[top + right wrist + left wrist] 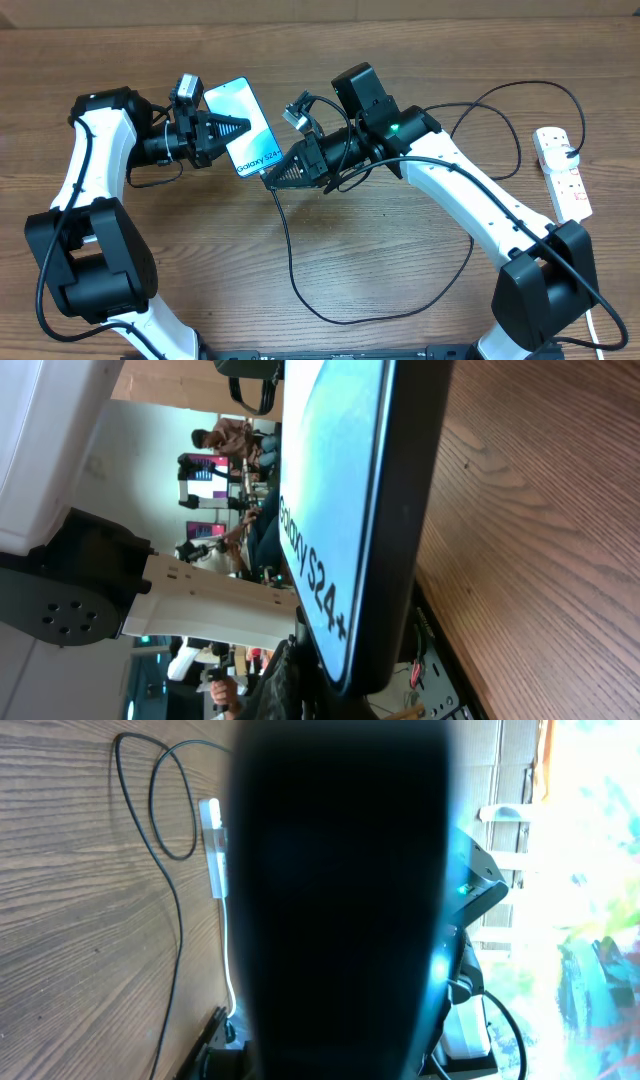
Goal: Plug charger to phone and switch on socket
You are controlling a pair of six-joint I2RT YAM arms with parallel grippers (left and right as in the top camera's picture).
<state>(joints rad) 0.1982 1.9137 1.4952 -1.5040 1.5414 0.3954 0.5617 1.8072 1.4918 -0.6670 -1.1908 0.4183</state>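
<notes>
1. The left pincer [240, 127] is seen clamped on one long edge of the phone [252, 146], which is held tilted above the surface [380, 250].
2. In the left wrist view the pincer's own fingers cannot be made out. The frame is largely filled by the dark, blurred back of the phone.
3. The right pincer [272, 181] is seen drawn together on the end of the charger [290, 262], just beside the phone's short edge nearest the text. The connector tip is hidden, and whether it touches the phone cannot be told.
4. In the right wrist view the phone is shown nearly edge-on, its blue screen marked "Galaxy S24+". Its upper end is cut off by the frame.
5. The charger's cable is traced in a wide loop across the surface and is partly hidden under the right arm.
6. The socket [563, 172] is found at the right edge of the surface, well apart from the phone. Its switch positions are too small to be read.
</notes>
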